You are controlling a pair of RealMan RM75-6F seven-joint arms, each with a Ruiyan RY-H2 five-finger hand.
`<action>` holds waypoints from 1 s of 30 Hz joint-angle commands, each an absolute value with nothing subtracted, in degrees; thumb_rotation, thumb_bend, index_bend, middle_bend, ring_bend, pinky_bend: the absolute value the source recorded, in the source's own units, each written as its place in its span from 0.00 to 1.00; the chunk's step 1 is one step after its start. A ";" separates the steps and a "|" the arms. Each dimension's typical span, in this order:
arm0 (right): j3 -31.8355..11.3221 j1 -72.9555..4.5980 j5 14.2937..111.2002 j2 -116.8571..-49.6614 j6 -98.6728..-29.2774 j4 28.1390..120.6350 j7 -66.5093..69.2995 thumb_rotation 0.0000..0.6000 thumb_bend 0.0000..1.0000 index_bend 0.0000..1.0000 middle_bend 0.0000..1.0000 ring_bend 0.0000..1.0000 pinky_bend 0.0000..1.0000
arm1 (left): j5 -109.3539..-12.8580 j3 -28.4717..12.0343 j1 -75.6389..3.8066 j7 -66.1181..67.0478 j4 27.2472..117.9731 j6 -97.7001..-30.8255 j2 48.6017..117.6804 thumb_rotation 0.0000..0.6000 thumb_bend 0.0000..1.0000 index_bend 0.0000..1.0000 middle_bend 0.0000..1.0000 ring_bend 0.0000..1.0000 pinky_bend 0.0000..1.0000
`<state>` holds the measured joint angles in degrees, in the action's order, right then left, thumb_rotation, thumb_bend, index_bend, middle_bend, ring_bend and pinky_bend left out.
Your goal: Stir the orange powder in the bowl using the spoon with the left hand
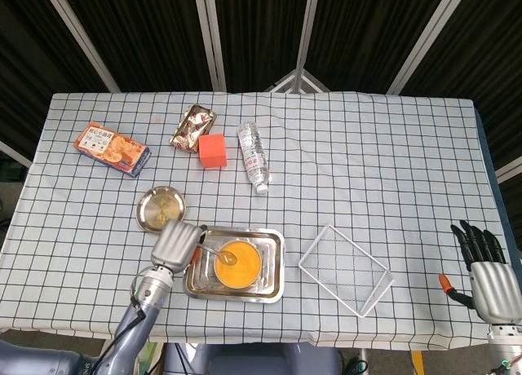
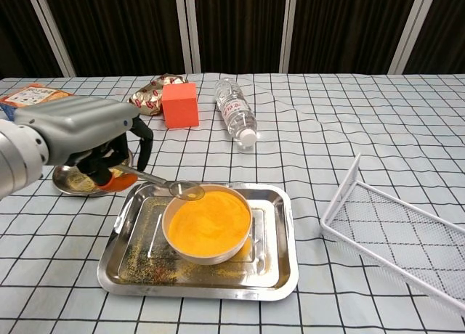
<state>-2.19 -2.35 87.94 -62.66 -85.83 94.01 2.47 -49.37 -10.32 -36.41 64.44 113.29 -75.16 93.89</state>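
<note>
Left hand (image 2: pixel 87 141) near table's front edge, fingers curled around spoon (image 2: pixel 171 185) handle, spoon tip over rim of bowl (image 2: pixel 208 225) of orange powder (image 2: pixel 211 219). Bowl sits in steel tray (image 2: pixel 276 272). Right hand (image 1: pixel 487 273) at table's front right corner, fingers spread, holding nothing. Checked tablecloth (image 1: pixel 367 163); dark curtains (image 2: pixel 341 25) behind.

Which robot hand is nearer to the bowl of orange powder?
The left robot hand is nearer: it holds the spoon beside the bowl, at its left rim. The right robot hand is far off at the table's right edge.
</note>
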 commanded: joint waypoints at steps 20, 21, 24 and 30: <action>-2.14 -2.42 87.95 -62.60 -85.69 94.10 2.65 1.00 0.36 0.00 0.00 0.00 0.00 | -44.17 -9.34 -41.79 68.89 112.99 -80.73 98.65 1.00 0.28 0.38 0.86 0.85 0.91; -2.15 -2.42 87.93 -62.60 -85.69 94.11 2.66 1.00 0.36 0.00 0.00 0.00 0.00 | -44.35 -9.27 -41.75 68.39 113.09 -80.78 98.49 1.00 0.28 0.38 0.86 0.85 0.91; -2.14 -2.40 87.91 -62.55 -85.69 94.11 2.70 1.00 0.36 0.00 0.00 0.00 0.00 | -45.24 -8.97 -41.45 66.51 113.50 -80.91 97.88 1.00 0.27 0.38 0.86 0.84 0.91; -2.11 -2.41 87.93 -62.56 -85.66 94.13 2.61 1.00 0.36 0.00 0.00 0.00 0.00 | -46.91 -8.00 -40.71 63.54 114.00 -81.04 95.47 1.00 0.27 0.42 0.85 0.84 0.91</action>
